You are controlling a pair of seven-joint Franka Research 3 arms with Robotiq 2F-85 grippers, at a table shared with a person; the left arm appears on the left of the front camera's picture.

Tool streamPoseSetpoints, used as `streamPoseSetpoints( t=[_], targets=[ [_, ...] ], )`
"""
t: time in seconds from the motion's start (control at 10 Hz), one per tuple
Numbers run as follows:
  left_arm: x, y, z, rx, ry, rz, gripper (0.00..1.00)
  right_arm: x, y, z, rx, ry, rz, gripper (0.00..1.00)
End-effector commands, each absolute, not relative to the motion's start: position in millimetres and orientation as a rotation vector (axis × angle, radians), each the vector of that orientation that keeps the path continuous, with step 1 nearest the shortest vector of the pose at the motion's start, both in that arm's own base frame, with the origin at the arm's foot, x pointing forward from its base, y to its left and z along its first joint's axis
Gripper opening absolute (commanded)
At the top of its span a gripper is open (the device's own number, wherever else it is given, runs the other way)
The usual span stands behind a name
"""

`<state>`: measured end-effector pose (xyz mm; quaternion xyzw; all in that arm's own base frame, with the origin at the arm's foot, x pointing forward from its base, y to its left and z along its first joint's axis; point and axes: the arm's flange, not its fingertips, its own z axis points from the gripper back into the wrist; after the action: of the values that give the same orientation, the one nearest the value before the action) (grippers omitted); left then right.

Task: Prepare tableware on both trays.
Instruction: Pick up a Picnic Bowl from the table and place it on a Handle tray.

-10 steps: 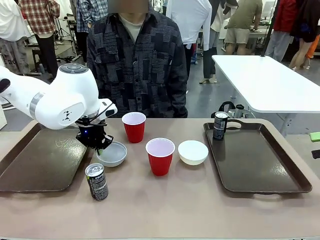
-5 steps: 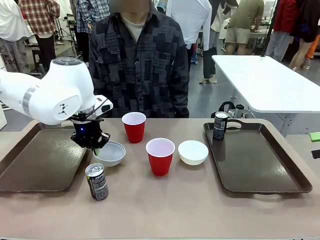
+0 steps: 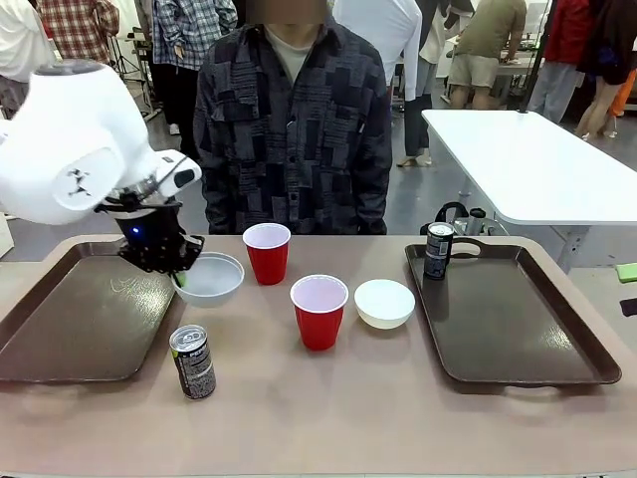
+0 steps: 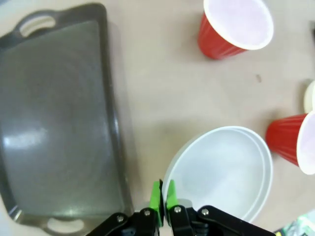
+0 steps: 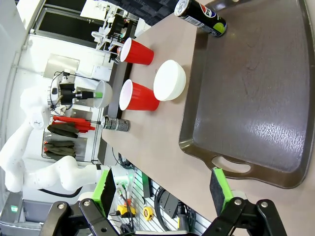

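**Bowl in transit to the left tray.** The held bowl [image 3: 211, 279] is pinched at its rim by the left tool [image 4: 163, 197], whose jaws are closed narrowly on the thin wall. It appears to be carried clear of the table [image 3: 398, 418], just beside the inner long rim of the left tray [image 3: 60, 339]. The body of the bowl extends from the tool away from that tray, so the tray is judged to lie directly behind the grasped edge. A short sideways shift across the rim is what the coming move appears to call for. The tray's long axis is seen to run from the robot's side toward the person's side, and its floor is bare.

One can [image 3: 192, 361] stands upright on the table off the tray's near inner corner. Farther from the tray are set two red cups [image 3: 267, 253] [image 3: 319, 312] and a second bowl [image 3: 384, 303], all empty. Farthest from it lies the right tray [image 3: 518, 329], on which only the other can [image 3: 438, 250] stands. The right tool [image 5: 161, 189] is held wide and empty short of that tray's near end, so the left arm is the nearer one.
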<state>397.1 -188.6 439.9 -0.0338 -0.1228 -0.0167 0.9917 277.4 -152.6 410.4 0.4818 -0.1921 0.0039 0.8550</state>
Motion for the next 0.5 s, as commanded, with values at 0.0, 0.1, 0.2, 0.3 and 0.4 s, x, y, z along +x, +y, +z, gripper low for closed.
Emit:
streamPoseSetpoints(
  t=[0.0,0.1,0.2,0.3,0.4],
  targets=[
    [398.9,-153.6,445.1,-0.076,-0.238,-0.044,0.0,279.0,-153.1,409.3,1.031,-0.413,0.014,1.0],
    [406.5,-132.7,453.9,-0.086,-0.253,-0.014,0.0,279.0,-153.1,409.3,1.031,-0.413,0.014,1.0],
    [411.5,-116.5,460.9,-0.091,-0.258,0.009,0.0,279.0,-153.1,409.3,1.031,-0.413,0.014,1.0],
    [415.6,-100.5,467.9,-0.085,-0.259,0.028,0.0,279.0,-153.1,409.3,1.031,-0.413,0.014,1.0],
    [418.0,-84.5,475.1,-0.066,-0.264,0.051,0.0,279.0,-153.1,409.3,1.031,-0.413,0.014,1.0]
  ],
)
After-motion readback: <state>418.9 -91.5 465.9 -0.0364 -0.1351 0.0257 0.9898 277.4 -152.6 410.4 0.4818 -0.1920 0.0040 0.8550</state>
